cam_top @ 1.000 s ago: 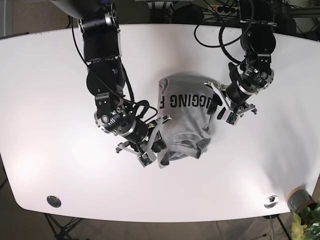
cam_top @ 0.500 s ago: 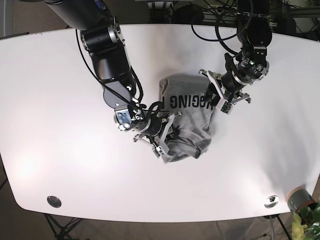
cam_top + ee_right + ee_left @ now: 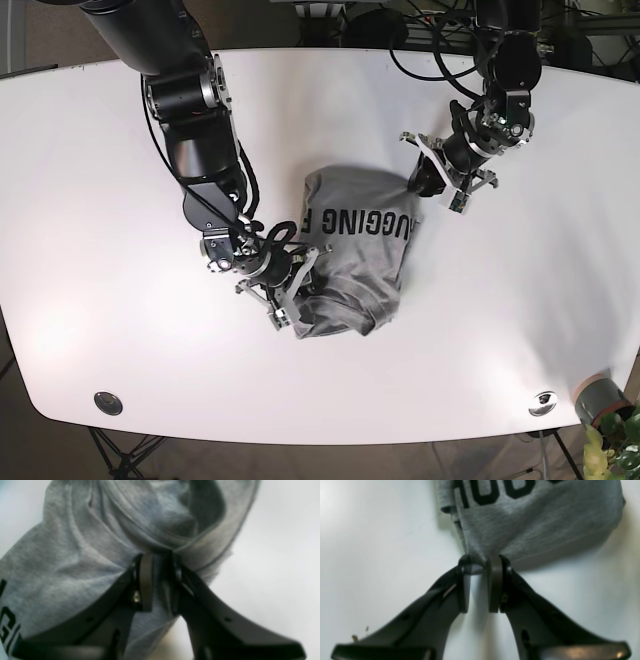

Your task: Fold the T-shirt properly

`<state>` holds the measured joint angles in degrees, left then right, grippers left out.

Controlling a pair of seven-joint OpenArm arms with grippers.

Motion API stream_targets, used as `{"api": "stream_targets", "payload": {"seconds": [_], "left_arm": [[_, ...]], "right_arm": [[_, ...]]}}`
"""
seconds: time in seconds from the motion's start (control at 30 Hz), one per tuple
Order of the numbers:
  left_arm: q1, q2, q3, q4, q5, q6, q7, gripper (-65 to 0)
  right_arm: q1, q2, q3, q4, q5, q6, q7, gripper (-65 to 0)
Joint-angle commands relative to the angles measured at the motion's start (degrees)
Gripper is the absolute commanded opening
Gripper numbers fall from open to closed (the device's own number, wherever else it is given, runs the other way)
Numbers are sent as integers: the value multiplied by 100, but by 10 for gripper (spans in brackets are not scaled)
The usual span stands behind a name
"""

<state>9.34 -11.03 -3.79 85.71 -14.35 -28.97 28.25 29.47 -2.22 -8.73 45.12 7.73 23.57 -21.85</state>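
Both grippers pinch the bunched T-shirt (image 3: 350, 250) at mid-table.

The left gripper (image 3: 480, 563) clamps a hem corner below the black lettering; the right gripper (image 3: 158, 557) grips gathered folds, over the white table (image 3: 520, 320).

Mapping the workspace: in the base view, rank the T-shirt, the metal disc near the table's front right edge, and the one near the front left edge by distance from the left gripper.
1. T-shirt: held by the left gripper, table centre.
2. Right disc: front edge, same side as that gripper.
3. Left disc: front edge, opposite corner.
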Motion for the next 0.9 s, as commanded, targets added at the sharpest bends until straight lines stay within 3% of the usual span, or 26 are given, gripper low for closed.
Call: {"api": "stream_targets", "payload": {"seconds": [0.0,0.3,0.47,0.67,0.87], "left_arm": [[19,-36,-12,224,77,0,168,-550],[116,-1,-21,1218,77,0,177,-550],[-209,61,32,1253,85,36,177,-550],[-886,386,58,506,129,44,177,-550],[-1510,404,58,-453,129,44,177,-550]], "right_arm": [[195,15,51,336,32,12,-97,-555],[20,-11,69,1602,32,12,-782,-555],[64,-11,69,1637,32,-23,-853,-555],[108,15,69,1611,-3,-32,-642,-550],[380,24,69,688,-3,-32,-334,-553]]}}
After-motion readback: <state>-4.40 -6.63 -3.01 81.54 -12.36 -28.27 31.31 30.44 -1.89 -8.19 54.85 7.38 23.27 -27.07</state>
